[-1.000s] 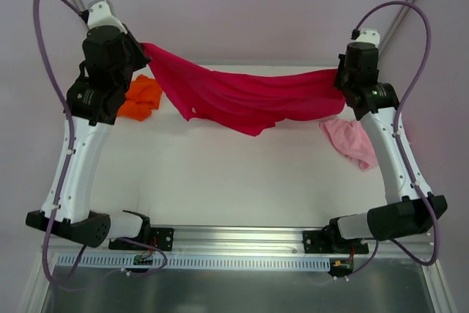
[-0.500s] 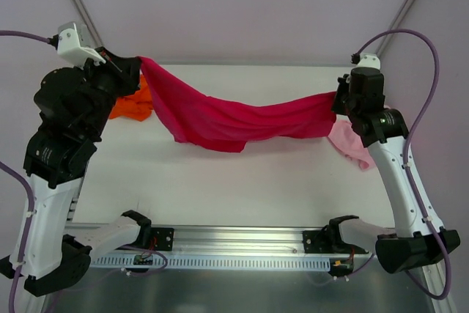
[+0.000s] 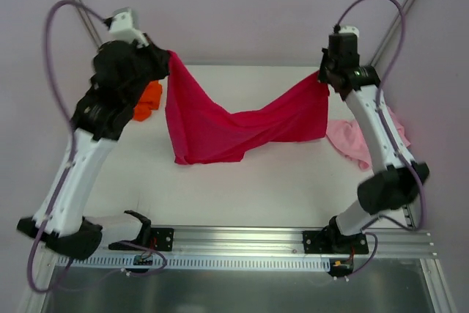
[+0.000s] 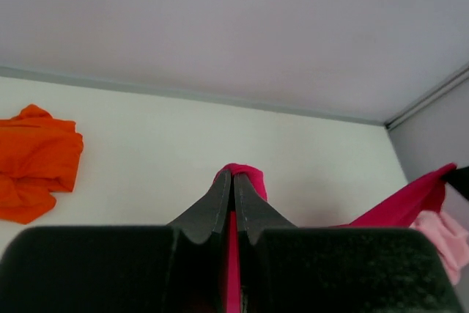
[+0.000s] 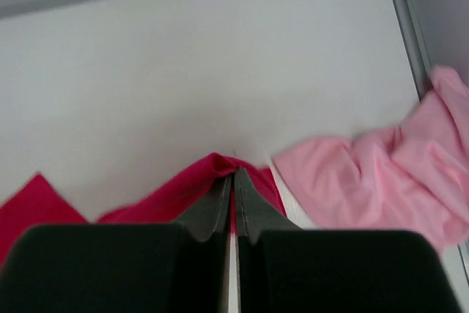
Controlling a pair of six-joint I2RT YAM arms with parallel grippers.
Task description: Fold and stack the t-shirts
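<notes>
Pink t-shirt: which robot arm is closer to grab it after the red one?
Probably the right. The crumpled pale pink cloth t-shirt lies on that side, close by the right gripper; the left gripper, also shut on the crimson red cloth t-shirt, is far across.

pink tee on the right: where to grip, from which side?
Pinch the pink t-shirt by a raised fold on its inner edge, coming down from above. It lies crumpled at the right edge of the table with no flat hem showing, so a sideways approach likely just pushes it. The right gripper is shut on the crimson t-shirt.
</notes>
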